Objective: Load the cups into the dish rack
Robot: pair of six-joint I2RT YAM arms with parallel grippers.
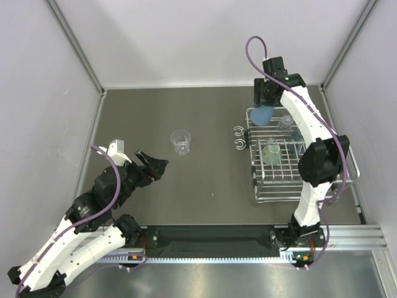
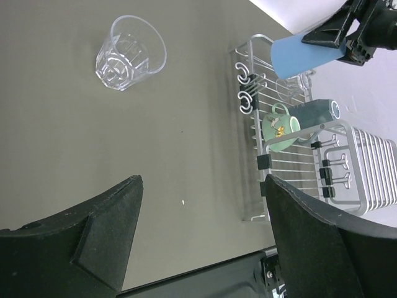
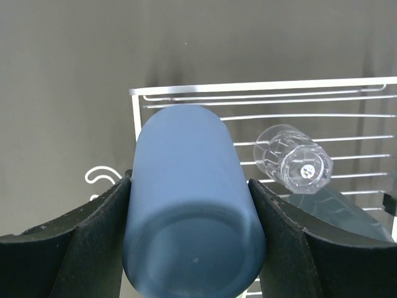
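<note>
The right gripper (image 3: 189, 186) is clamped on the blue tumbler (image 3: 192, 217) - one finger pressed to each side of its body, its base turned toward the wrist camera. From above, the tumbler hangs over the far corner of the dish rack (image 1: 273, 189), on the side that carries the two curled hooks (image 1: 238, 138). Whether it touches the wires I cannot tell.

Inside the rack, a small clear tumbler (image 3: 294, 160) stands upside down near the far end, just beside the blue one. Nearer the arms' bases sits a teal-green mug (image 1: 271, 153), also on the wire floor.

The rack itself stands on the right part of the dark surface (image 1: 205, 124). Well to its left, out in the open, a larger clear tumbler (image 1: 181, 141) stands upright with its mouth up.

The left gripper (image 1: 156, 166) is near that tumbler but apart from it - its fingers are spread wide with nothing between them, pointing out over the surface.
</note>
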